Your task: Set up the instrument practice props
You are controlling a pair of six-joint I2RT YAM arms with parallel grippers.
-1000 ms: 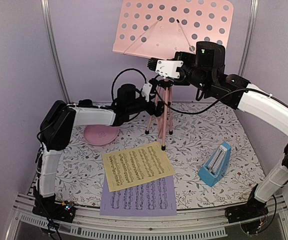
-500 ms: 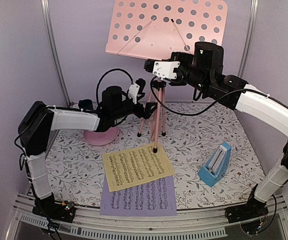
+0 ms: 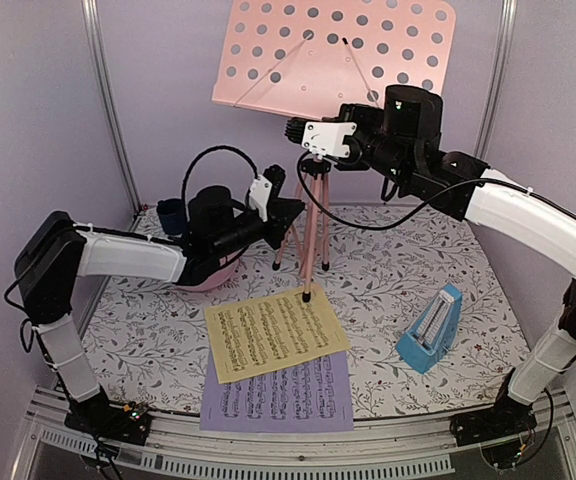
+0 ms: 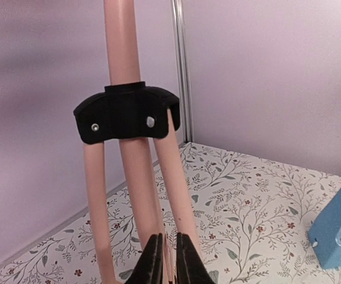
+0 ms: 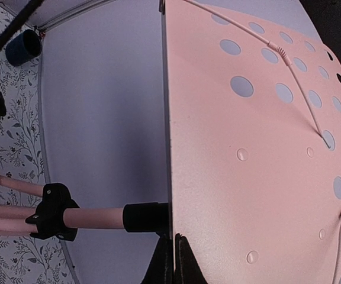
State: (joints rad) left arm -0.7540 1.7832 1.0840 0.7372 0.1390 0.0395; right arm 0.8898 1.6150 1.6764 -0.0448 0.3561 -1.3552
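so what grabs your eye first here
The tall pink tripod music stand with its perforated desk dominates the back centre, both arms near it: the left gripper is nearly shut near the legs, the right gripper is shut at the desk's lower edge. In front, a yellow sheet of printed music overlaps a lavender sheet, and a small blue pyramid metronome stands right.

lavender walls [image 3: 28,100], metal corner posts [image 3: 109,100], floral tabletop [image 3: 398,270] — soft, even light
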